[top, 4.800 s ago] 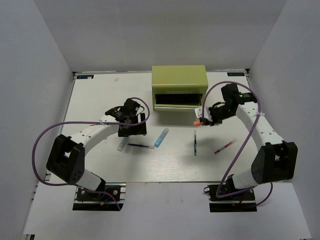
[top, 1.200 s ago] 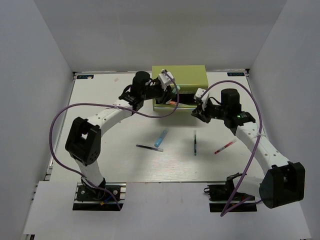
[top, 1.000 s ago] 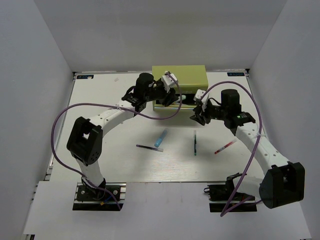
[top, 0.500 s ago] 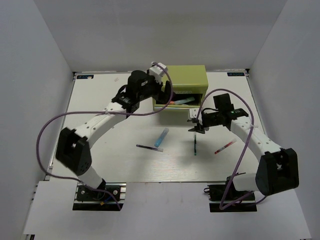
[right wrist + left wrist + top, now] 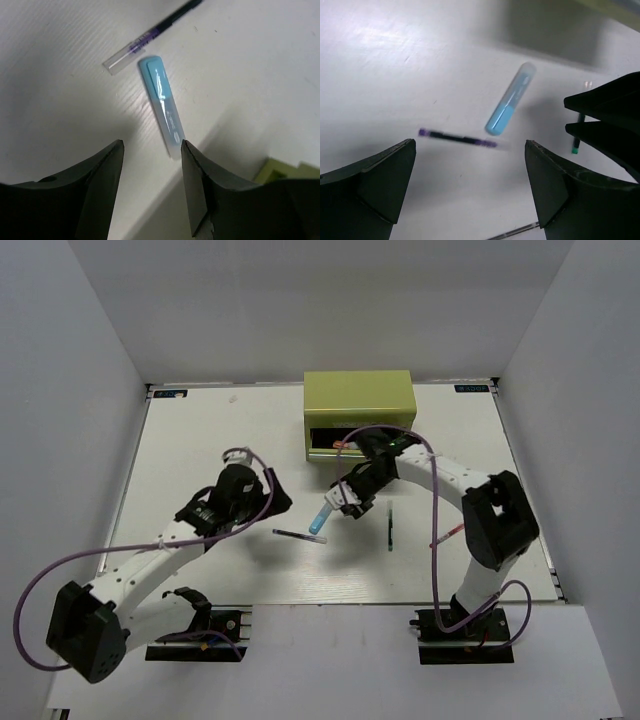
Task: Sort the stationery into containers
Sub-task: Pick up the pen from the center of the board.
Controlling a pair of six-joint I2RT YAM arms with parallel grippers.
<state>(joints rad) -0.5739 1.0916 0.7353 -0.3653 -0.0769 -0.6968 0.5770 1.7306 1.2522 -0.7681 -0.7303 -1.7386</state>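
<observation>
No legible text (corner stickers (image 5: pixel 472 388) too small)

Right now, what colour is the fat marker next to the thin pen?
Light blue. The marker shows best in the right wrist view.

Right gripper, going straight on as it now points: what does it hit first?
Most likely the light-blue marker, lying on the table just ahead of the open right gripper; depth is unclear.

The marker (image 5: pixel 320 516) lies before the chest (image 5: pixel 358 400), a pen (image 5: pixel 291 534) apparently just beside its near end.
</observation>
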